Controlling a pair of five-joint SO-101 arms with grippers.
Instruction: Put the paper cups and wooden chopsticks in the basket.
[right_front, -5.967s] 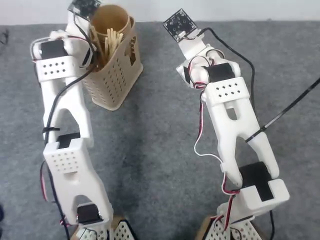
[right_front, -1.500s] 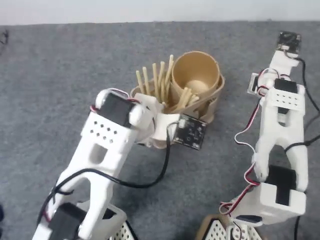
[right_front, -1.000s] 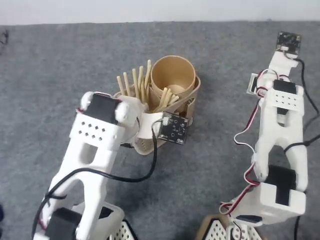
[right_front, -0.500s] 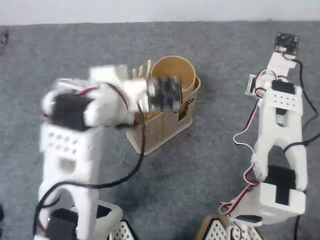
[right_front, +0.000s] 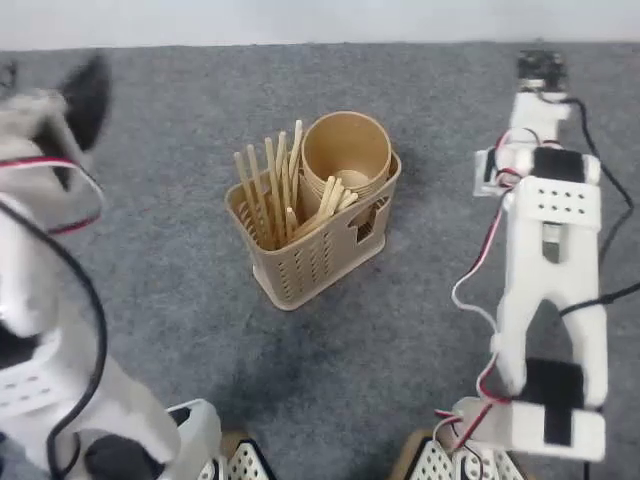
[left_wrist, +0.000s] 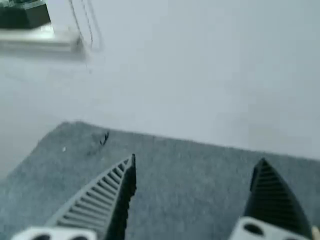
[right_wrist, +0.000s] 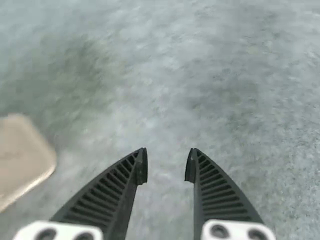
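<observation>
A beige perforated basket (right_front: 306, 262) stands upright in the middle of the grey carpet. Inside it are stacked brown paper cups (right_front: 346, 150) and several wooden chopsticks (right_front: 268, 193) leaning beside them. My left arm (right_front: 38, 215) is raised at the far left, well away from the basket. Its gripper (left_wrist: 194, 172) is open with nothing between the fingers and looks toward the carpet's far edge. My right arm (right_front: 548, 215) stretches along the right side. Its gripper (right_wrist: 166, 166) hangs over bare carpet, slightly open and empty, with a corner of the basket (right_wrist: 21, 152) off to one side.
Grey carpet (right_front: 430, 300) covers the table, with open room all around the basket. A pale surface (left_wrist: 200, 75) lies beyond the carpet's far edge. Both arm bases (right_front: 470, 455) sit at the near edge.
My left arm has let go of the basket and swung up and away to the far left. The basket now stands alone. The right arm shifted sideways.
</observation>
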